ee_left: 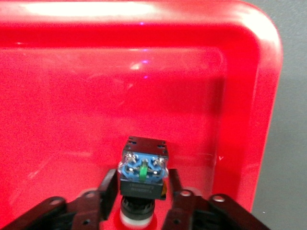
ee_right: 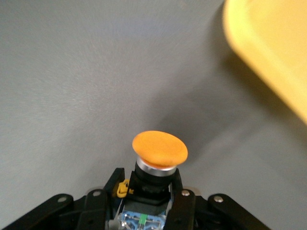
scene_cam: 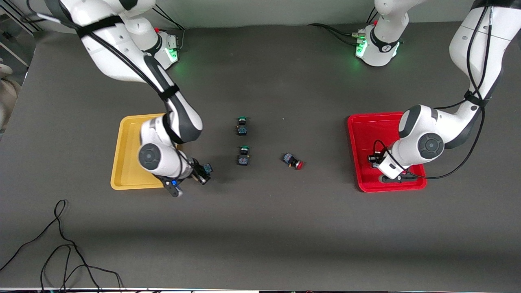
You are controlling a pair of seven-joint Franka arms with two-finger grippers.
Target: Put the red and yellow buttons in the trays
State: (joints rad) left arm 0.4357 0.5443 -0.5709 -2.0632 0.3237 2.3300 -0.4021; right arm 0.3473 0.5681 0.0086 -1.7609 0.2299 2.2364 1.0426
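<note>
Worktop (scene_cam: 260, 228) surface was dark grey, with the yellow tray (scene_cam: 126, 162) toward the right arm's end and the red tray (scene_cam: 362, 138) toward the left arm's end. The right pincer (scene_cam: 202, 173) was beside the yellow tray's rim, low over the bare worktop, and was clenched on an orange-yellow button (ee_right: 159, 149), whose dark body sat between the fingers with the cap pointing outward. The yellow tray's floor, where visible, held nothing; the arm covered part of it. The left pincer (scene_cam: 373, 159) was inside the red tray, at its floor. A button (ee_left: 144, 170) with a blue terminal block stood there cap-down between the fingers (ee_left: 108, 189), which flanked its body closely; whether they pressed it or were releasing it could not be told. Between the two trays, a red button (scene_cam: 294, 161) lay on its side on the worktop, nearer the red tray. Two green-capped switches (scene_cam: 242, 126) (scene_cam: 244, 156) stood nearer the yellow tray than that red button did, one farther from the front camera than the other.
</note>
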